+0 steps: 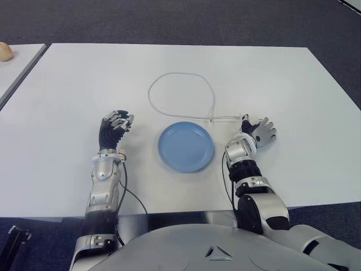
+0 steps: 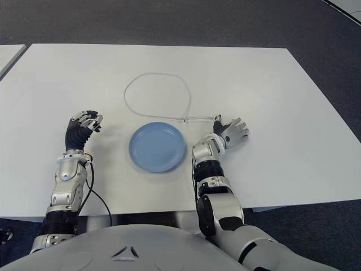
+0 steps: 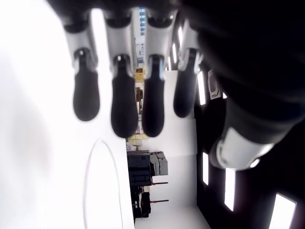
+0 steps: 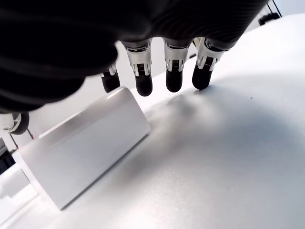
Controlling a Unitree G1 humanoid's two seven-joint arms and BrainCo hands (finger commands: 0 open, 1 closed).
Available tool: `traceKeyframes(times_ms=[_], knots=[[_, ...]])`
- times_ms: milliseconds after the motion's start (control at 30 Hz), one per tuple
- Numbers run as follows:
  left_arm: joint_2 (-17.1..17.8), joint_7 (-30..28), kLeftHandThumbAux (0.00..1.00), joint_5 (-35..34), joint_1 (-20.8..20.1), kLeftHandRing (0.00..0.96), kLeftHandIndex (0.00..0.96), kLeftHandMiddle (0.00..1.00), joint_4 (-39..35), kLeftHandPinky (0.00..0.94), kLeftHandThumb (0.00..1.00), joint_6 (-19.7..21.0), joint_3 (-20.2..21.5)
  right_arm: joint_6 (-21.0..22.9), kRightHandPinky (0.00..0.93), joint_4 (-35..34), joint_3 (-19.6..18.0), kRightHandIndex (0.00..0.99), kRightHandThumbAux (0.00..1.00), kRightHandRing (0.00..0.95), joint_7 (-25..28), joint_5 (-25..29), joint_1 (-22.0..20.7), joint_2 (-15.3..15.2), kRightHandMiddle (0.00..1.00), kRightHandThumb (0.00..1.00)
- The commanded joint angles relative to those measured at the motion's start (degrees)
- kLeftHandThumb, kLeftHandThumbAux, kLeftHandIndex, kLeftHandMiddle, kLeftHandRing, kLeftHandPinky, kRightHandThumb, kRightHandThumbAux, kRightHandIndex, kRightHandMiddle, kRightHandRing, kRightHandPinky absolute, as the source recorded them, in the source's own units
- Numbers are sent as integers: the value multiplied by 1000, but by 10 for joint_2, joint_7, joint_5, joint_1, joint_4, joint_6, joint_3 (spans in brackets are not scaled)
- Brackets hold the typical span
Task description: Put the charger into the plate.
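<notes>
From the left eye view: a white table (image 1: 67, 96) with a blue plate (image 1: 185, 146) sitting bare in the middle. Behind the plate a thin white cable (image 1: 180, 93) loops round on the table and runs off toward the right hand (image 1: 256, 132), which shows just to the right of the plate, fingers fanned out. The left hand (image 1: 114, 129) shows to the left of the plate, well apart from it, fingers curled loosely inward and holding nothing. At the far left edge, a small pale round object (image 1: 4, 51) sits on a neighbouring table.

The right eye view gives the same layout: the cable's end meets the right hand right at its thumb side.

Left wrist view: four dark fingers (image 3: 123, 107) hang side by side, a little apart, nothing between them. The cable loop shows faintly on the white surface beyond.

Right wrist view: and here's the charger (image 4: 81, 150), a white block lying on its side on the table, under the palm. The fingertips (image 4: 174, 78) stretch past it, spread, the outermost one down at the table surface. No fingers are wrapped round the charger.
</notes>
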Motion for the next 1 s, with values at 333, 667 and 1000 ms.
traceKeyframes(times_ms=[333, 667, 1000], knots=[[2, -7, 677, -5, -1, 624, 409, 502, 11, 612, 836, -6, 3, -22, 0, 57, 14, 0, 168, 0, 33, 47, -8, -2, 0, 439], [2, -3, 677, -2, 0, 621, 412, 496, 7, 613, 836, -6, 3, -36, 0, -52, 112, 0, 141, 0, 83, 14, 73, -8, 0, 525], [-1, 0, 678, -2, -2, 617, 408, 495, 13, 610, 834, -21, 5, -63, 0, -166, 168, 0, 145, 0, 115, -6, 152, -28, 0, 572]])
